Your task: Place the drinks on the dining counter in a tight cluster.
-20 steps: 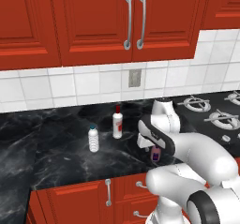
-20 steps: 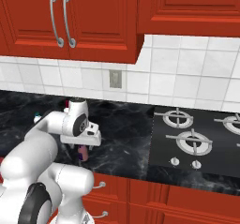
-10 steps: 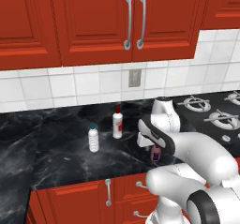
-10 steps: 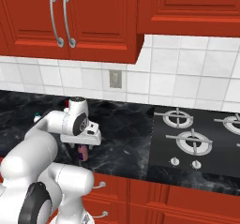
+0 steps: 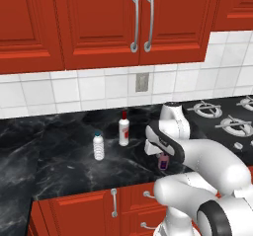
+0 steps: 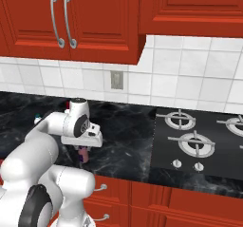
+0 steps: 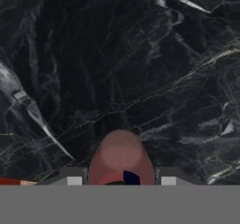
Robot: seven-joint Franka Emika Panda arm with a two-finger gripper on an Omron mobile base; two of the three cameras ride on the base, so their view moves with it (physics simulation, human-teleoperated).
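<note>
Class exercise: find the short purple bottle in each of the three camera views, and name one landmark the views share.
Left base view: purple bottle right of centre, under the gripper.
Right base view: lower left, below the hand.
Hand view: bottom centre, between the fingertips.
Shared landmark: black marbled counter.

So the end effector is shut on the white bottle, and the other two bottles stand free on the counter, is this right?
Not quite: the end effector is shut on the purple bottle, as the left base view shows. The white bottle and the clear bottle stand free on the counter.

place: kitchen | red cabinets (image 5: 104,22), gas hob (image 6: 199,143) (rendered)
</note>
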